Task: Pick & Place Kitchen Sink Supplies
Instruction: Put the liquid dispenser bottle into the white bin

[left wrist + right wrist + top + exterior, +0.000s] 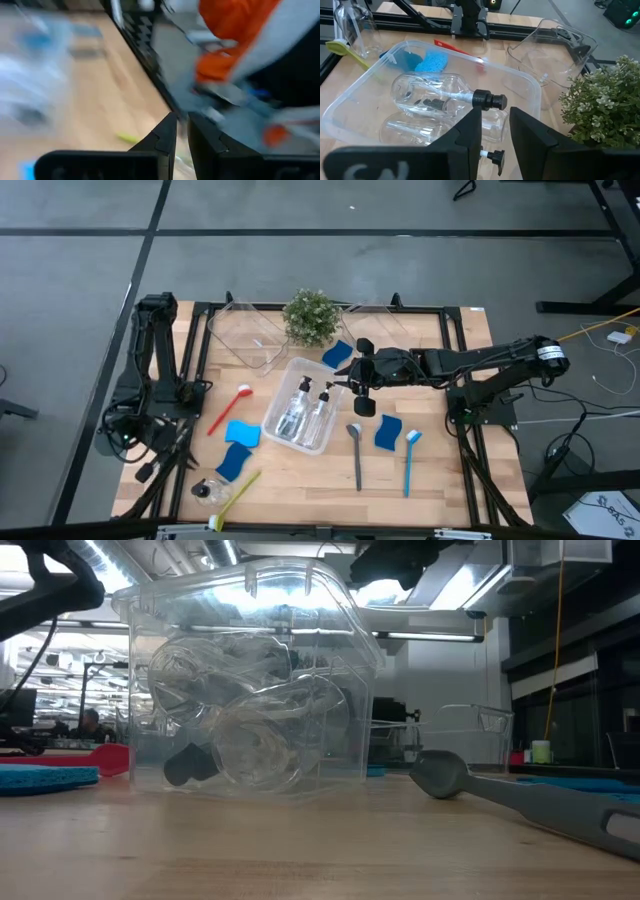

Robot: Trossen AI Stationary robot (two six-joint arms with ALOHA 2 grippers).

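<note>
Clear plastic forms the bin (300,418) at the table's middle, and two pump bottles (303,406) lie on their sides in it, black tops toward the right arm. That arm reaches in level from the right edge, stretched long across the boards, its right gripper (358,388) hanging just beside the bin's right rim; the right wrist view shows its fingers (470,131) parted a little with nothing between them, poised over the upper bottle's black top (489,100). The left arm sits folded at the table's left edge; the left gripper (182,131) shows in its own wrist view, fingers nearly pressed together and empty, pointing nearly level out past the table edge. From above, the rest of the supplies lie spread out: a red brush (229,408) and two blue sponges (240,446) left of the bin, a third bottle (207,491) and a yellow-green brush (236,498) near the front left corner, a grey brush (356,453), a blue brush (409,461) and another sponge (388,432) to the right. The low view shows the grey brush head (440,774) resting on the wood, close to the bin's wall (340,690). A potted plant (310,317) stands behind the bin.
</note>
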